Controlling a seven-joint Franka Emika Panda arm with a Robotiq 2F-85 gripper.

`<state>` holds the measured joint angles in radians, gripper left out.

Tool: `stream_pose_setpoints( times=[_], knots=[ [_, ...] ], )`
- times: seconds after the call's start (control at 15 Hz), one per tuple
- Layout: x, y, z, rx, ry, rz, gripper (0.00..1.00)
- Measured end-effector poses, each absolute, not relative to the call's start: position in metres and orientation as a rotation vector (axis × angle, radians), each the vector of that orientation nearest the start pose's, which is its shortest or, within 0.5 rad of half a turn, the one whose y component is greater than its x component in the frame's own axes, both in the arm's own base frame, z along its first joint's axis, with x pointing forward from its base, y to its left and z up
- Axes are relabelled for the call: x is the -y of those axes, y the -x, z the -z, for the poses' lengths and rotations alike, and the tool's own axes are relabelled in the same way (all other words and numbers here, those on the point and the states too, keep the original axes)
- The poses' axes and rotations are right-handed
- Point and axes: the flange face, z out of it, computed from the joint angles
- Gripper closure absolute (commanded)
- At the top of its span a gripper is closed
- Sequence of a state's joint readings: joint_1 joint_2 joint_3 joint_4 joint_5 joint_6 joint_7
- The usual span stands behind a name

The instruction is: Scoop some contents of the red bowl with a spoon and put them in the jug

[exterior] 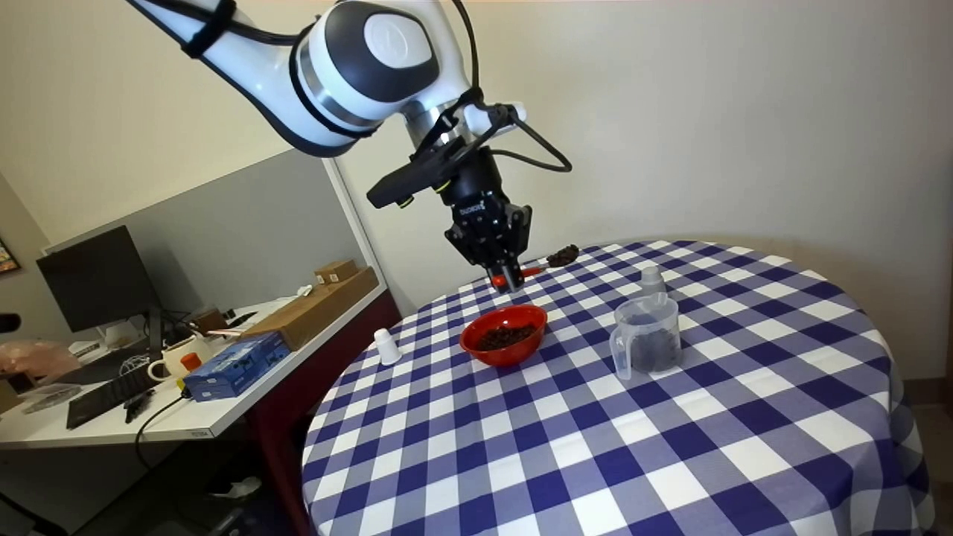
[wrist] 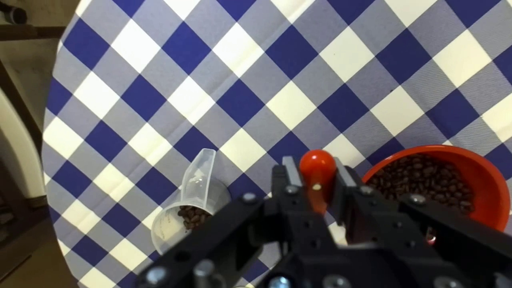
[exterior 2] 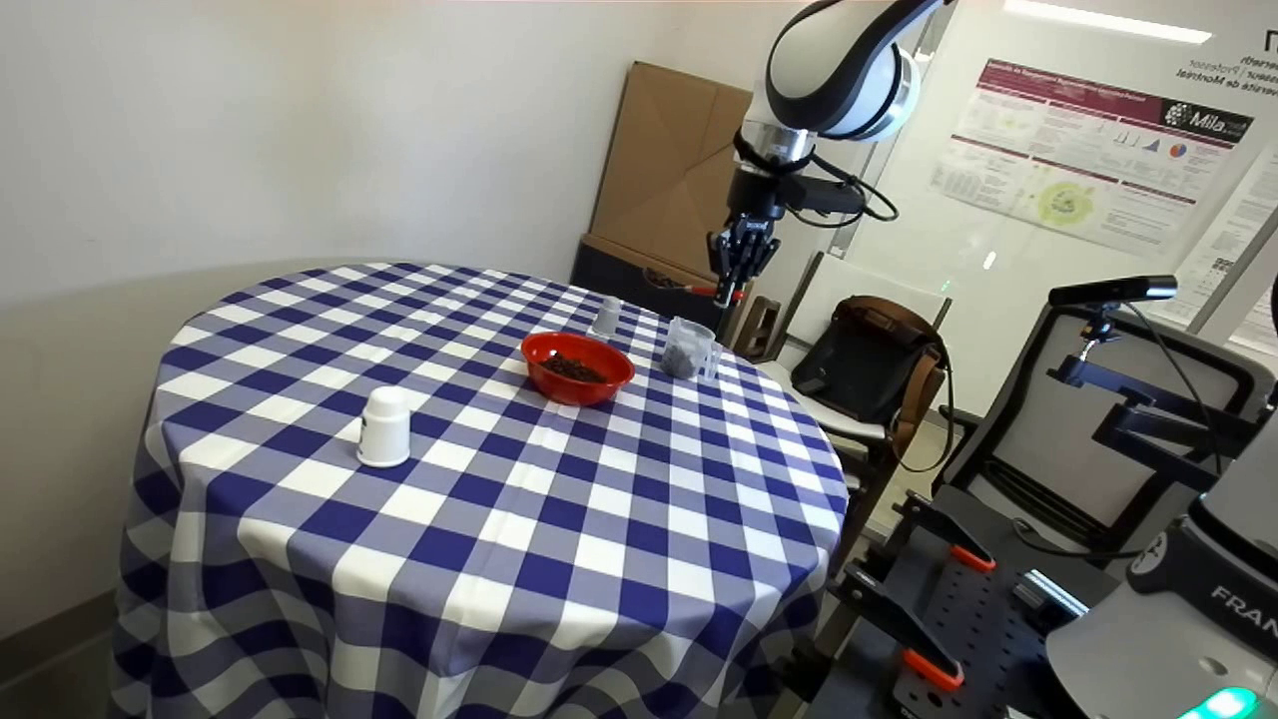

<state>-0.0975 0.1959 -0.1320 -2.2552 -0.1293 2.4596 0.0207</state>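
The red bowl (exterior: 508,357) stands on the checked tablecloth with dark brown beans in it. It also shows in an exterior view (exterior 2: 579,389) and in the wrist view (wrist: 491,188) at right. The clear jug (exterior: 646,309) stands apart from it with some beans inside; it shows in an exterior view (exterior 2: 701,340) and in the wrist view (wrist: 166,228) at lower left. My gripper (exterior: 508,279) is shut on the red handle of a spoon (exterior: 533,272) and holds it above the table. The spoon's scoop carries a heap of dark beans. The scoop is hidden in the wrist view.
A small clear cup-like container (exterior: 652,280) stands close behind the jug. A white bottle-shaped container (exterior 2: 385,427) stands on the tablecloth (exterior 2: 559,529), away from the bowl. A desk with a blue box (exterior: 237,366) is beside the table. A chair with a bag (exterior 2: 869,359) stands behind it.
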Motion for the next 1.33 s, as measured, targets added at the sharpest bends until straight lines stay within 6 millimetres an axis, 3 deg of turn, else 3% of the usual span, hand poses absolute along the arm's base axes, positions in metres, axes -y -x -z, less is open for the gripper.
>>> stream_pose_setpoints(
  times=[0.47,1.33],
  knots=[
    [0.157,-0.510,-0.281,-0.351,3.233,0.000,0.89],
    [0.183,-0.497,-0.272,-0.442,3.219,-0.037,0.89]
  ],
)
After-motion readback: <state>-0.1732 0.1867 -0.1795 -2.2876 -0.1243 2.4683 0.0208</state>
